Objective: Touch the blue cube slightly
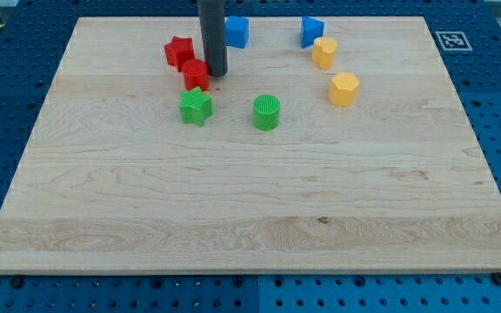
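The blue cube (237, 31) sits near the view's top, just right of my dark rod. My tip (216, 71) rests on the board below and slightly left of the blue cube, with a small gap between them. The tip is right beside a red block (196, 75), at its right edge. A red star (178, 51) lies to the left of the rod.
A green star (196, 106) and a green cylinder (267, 112) lie below the tip. A blue triangular block (310, 30), a yellow block (324, 52) and a yellow hexagonal block (344, 89) lie at the upper right. The wooden board (250, 217) lies on a blue perforated table.
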